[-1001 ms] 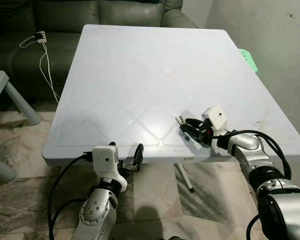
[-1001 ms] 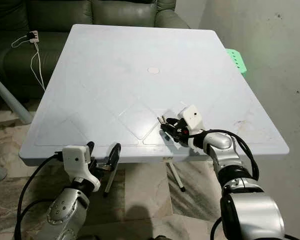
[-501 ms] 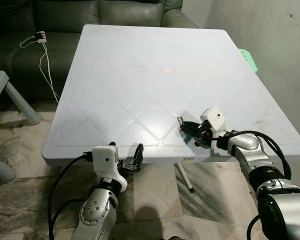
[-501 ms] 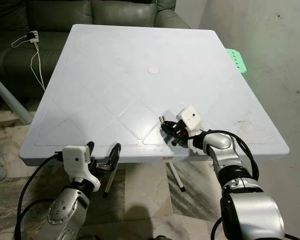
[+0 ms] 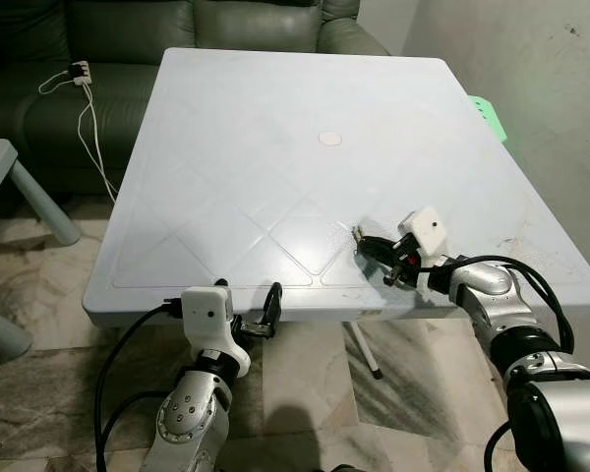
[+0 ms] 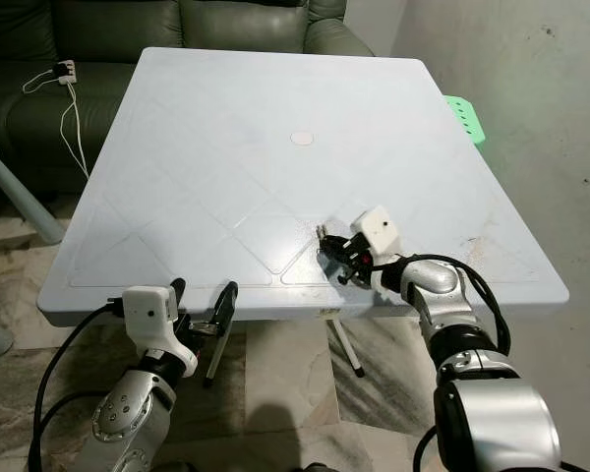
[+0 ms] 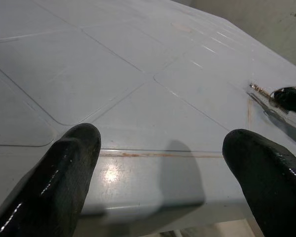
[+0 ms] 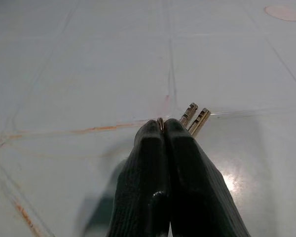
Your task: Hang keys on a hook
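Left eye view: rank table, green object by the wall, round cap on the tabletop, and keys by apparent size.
1. table
2. green object
3. round cap and keys look similarly small, so no ranking; right end effector hides part of the keys.

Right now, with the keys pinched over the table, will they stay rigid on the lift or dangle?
Probably dangle: the right gripper seems shut on the ring of the keys, so both brass blades can likely pivot. They look thin and small beside the fingers, likely light. Smooth metal in a narrow pinch over the white table may slip.
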### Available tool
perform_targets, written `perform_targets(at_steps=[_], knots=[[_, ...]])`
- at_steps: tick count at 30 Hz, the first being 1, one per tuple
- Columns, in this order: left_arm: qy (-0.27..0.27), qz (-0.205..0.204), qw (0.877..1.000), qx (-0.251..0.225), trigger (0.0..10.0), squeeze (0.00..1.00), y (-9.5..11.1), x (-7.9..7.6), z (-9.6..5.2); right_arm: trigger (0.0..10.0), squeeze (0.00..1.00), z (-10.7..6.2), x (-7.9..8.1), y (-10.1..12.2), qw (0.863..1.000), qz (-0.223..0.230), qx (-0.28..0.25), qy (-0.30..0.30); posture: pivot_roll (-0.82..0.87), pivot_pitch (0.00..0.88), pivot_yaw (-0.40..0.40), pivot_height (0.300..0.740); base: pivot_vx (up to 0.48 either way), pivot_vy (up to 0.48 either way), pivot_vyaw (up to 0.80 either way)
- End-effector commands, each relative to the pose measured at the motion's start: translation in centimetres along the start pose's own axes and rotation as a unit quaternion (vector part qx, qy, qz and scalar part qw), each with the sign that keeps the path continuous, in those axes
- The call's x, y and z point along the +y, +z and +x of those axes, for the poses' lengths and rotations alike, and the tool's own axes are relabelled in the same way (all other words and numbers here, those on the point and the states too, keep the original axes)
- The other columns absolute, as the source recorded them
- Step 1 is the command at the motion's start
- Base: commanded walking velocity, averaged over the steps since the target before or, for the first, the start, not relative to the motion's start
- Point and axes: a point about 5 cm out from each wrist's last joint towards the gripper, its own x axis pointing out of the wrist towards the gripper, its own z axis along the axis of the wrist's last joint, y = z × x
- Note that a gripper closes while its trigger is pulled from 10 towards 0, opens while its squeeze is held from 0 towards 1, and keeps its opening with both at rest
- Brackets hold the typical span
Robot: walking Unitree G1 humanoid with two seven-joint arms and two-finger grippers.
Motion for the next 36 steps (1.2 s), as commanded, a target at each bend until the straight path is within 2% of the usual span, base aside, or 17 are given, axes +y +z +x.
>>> perform_targets(at_steps=[1, 7, 8, 12, 14, 15, 16, 17, 18, 19, 23, 25, 26, 27, 28, 31, 36], knots=[[-0.002, -0.015, 1.000, 0.011, 10.0, 0.00, -0.4, -0.7, -0.1, 0.0, 0.00, -0.4, -0.5, 0.2, 1.000, 0.021, -0.012, -0.009, 0.10, 0.154, -0.130, 0.740, 0.000, 0.000, 0.00], [0.002, -0.022, 1.000, 0.011, 10.0, 0.00, -0.5, -0.6, -0.2, 0.0, 0.00, -0.4, -1.8, 1.8, 0.983, 0.134, -0.108, -0.062, 0.11, 0.149, -0.132, 0.740, 0.000, 0.000, 0.00], [0.002, -0.021, 1.000, 0.011, 10.0, 0.00, -0.5, -0.6, -0.2, 10.0, 0.00, -0.4, -2.0, 2.2, 0.975, 0.172, -0.126, -0.068, 0.11, 0.149, -0.132, 0.740, 0.000, 0.000, 0.00], [0.003, -0.019, 1.000, 0.009, 10.0, 0.00, -0.4, -0.4, -0.1, 10.0, 0.00, -0.2, -2.8, 3.1, 0.927, 0.317, -0.187, -0.074, 0.11, 0.147, -0.131, 0.740, 0.000, 0.000, 0.00], [0.003, -0.019, 1.000, 0.009, 10.0, 0.00, -0.4, -0.4, -0.1, 10.0, 0.00, -0.2, -2.9, 3.6, 0.932, 0.298, -0.189, -0.077, 0.11, 0.148, -0.131, 0.740, 0.000, 0.000, 0.00], [0.003, -0.019, 1.000, 0.008, 10.0, 0.00, -0.4, -0.4, 0.0, 10.0, 0.00, -0.3, -2.7, 3.7, 0.969, 0.170, -0.156, -0.089, 0.11, 0.147, -0.128, 0.740, 0.000, 0.000, 0.00], [0.003, -0.019, 1.000, 0.008, 10.0, 0.00, -0.4, -0.4, 0.0, 10.0, 0.00, -0.2, -1.5, 4.2, 0.990, -0.073, -0.099, -0.074, 0.10, 0.147, -0.126, 0.740, 0.000, 0.000, 0.00], [0.003, -0.018, 1.000, 0.008, 10.0, 0.00, -0.3, -0.4, 0.0, 10.0, 0.00, 0.0, -0.7, 4.3, 0.982, -0.163, -0.081, -0.055, 0.10, 0.147, -0.126, 0.740, 0.000, 0.000, 0.00], [0.003, -0.018, 1.000, 0.008, 10.0, 0.00, -0.4, -0.4, 0.0, 10.0, 0.00, -0.1, 0.0, 4.6, 0.961, -0.269, -0.061, -0.027, 0.10, 0.148, -0.125, 0.740, 0.000, 0.000, 0.00], [0.001, -0.019, 1.000, 0.008, 10.0, 0.00, -0.4, -0.4, 0.0, 10.0, 0.00, -0.3, 0.5, 5.2, 0.901, -0.433, -0.025, -0.002, 0.09, 0.145, -0.123, 0.740, 0.000, 0.000, 0.00], [-0.002, -0.026, 1.000, 0.008, 10.0, 0.00, -0.4, -0.6, 0.1, 10.0, 0.00, -0.4, 0.3, 5.9, 0.840, -0.541, 0.015, 0.030, 0.08, 0.141, -0.124, 0.740, 0.000, 0.000, 0.00], [-0.003, -0.029, 1.000, 0.007, 10.0, 0.00, -0.4, -0.7, 0.2, 10.0, 0.00, -0.1, -0.3, 6.3, 0.941, -0.337, -0.031, 0.004, 0.08, 0.141, -0.125, 0.740, 0.000, 0.000, 0.00], [-0.005, -0.029, 1.000, 0.006, 10.0, 0.00, -0.3, -0.8, 0.4, 10.0, 0.00, 0.3, -0.2, 5.7, 0.988, -0.130, -0.084, 0.021, 0.08, 0.142, -0.127, 0.740, 0.000, 0.000, 0.00], [-0.005, -0.029, 1.000, 0.006, 10.0, 0.00, -0.3, -0.8, 0.4, 10.0, 0.00, 0.3, -0.2, 5.7, 0.988, -0.130, -0.084, 0.021, 0.08, 0.142, -0.127, 0.740, 0.000, 0.000, 0.00], [-0.005, -0.029, 1.000, 0.005, 10.0, 0.00, -0.3, -0.8, 0.4, 10.0, 0.00, 0.8, 0.0, 5.2, 0.994, -0.018, -0.099, 0.032, 0.08, 0.143, -0.128, 0.740, 0.000, 0.000, 0.00], [-0.005, -0.030, 1.000, 0.005, 10.0, 0.00, -0.3, -0.8, 0.4, 10.0, 0.00, 1.6, 0.8, 5.4, 0.955, 0.244, -0.141, 0.087, 0.08, 0.144, -0.128, 0.740, 0.000, 0.000, 0.00], [-0.004, -0.032, 0.999, 0.005, 10.0, 0.00, -0.3, -0.8, 0.3, 10.0, 0.00, 2.2, -0.7, 6.8, 0.803, 0.545, -0.237, 0.049, 0.08, 0.146, -0.128, 0.740, 0.000, 0.000, 0.00]])
